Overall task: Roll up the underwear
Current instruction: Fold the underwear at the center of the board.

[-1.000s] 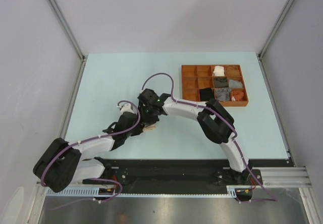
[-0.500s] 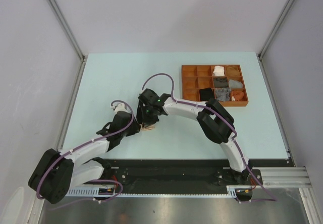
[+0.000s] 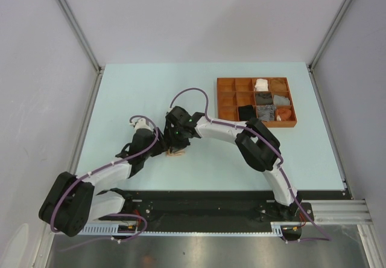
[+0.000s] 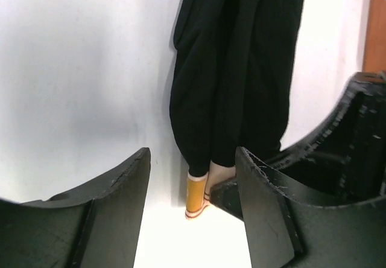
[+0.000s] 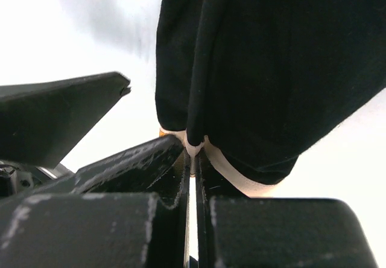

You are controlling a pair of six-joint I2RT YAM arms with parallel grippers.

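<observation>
A black brief with a beige waistband, one piece of the underwear [image 5: 271, 69], lies bunched and folded lengthwise on the pale table. My right gripper [image 5: 193, 153] is shut on the waistband's folded edge. In the left wrist view the same underwear [image 4: 235, 69] lies just beyond my left gripper [image 4: 192, 165], which is open and holds nothing. A small orange label [image 4: 196, 195] shows at the waistband. From above, both grippers meet mid-table: the left gripper [image 3: 161, 147] and the right gripper [image 3: 179, 142], with only a beige scrap of the underwear [image 3: 177, 153] visible beneath them.
A brown compartmented tray [image 3: 227, 99] stands at the back right with several rolled garments in its right-hand cells. Grey walls enclose the table on three sides. My arm bases sit on the black rail at the near edge.
My left gripper has opened, let go of the underwear and drawn back slightly to the left. The right gripper stays shut on the waistband in the same place.
</observation>
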